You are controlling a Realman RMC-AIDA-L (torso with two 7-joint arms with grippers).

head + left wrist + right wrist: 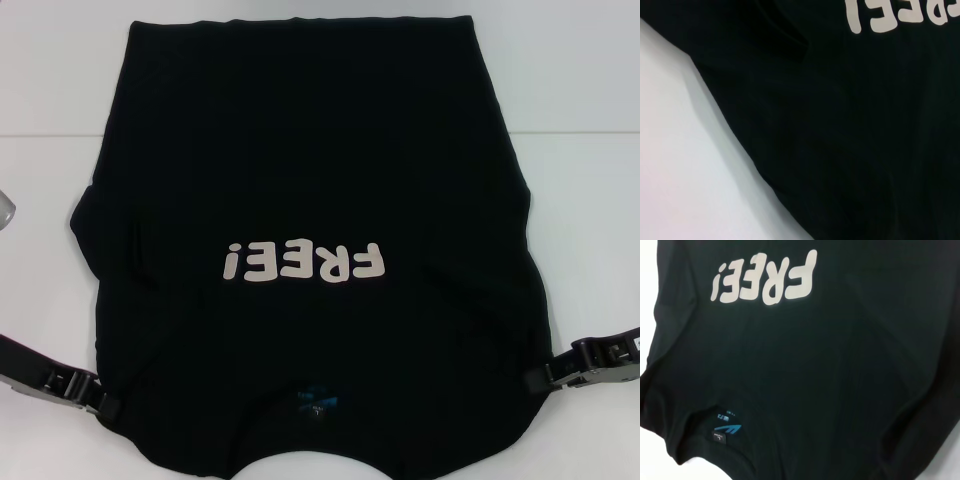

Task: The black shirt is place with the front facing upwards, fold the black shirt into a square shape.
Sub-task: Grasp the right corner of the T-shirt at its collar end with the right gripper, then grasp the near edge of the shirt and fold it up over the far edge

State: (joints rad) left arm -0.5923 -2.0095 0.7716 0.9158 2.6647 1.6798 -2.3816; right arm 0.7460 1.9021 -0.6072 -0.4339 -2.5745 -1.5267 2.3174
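Note:
The black shirt (300, 150) lies flat on the white table, front up, with its collar toward me and its hem at the far side. The pale "FREE!" lettering (303, 262) reads upside down, and the blue neck label (318, 400) shows near the collar. My left gripper (105, 403) is at the shirt's near left shoulder edge. My right gripper (535, 379) is at the near right shoulder edge. The left wrist view shows the shirt's edge (850, 125) on the table. The right wrist view shows the lettering (765, 282) and the label (726, 430).
The white table (50, 120) shows on both sides of the shirt and beyond its hem. A small pale object (5, 208) sits at the left edge of the head view.

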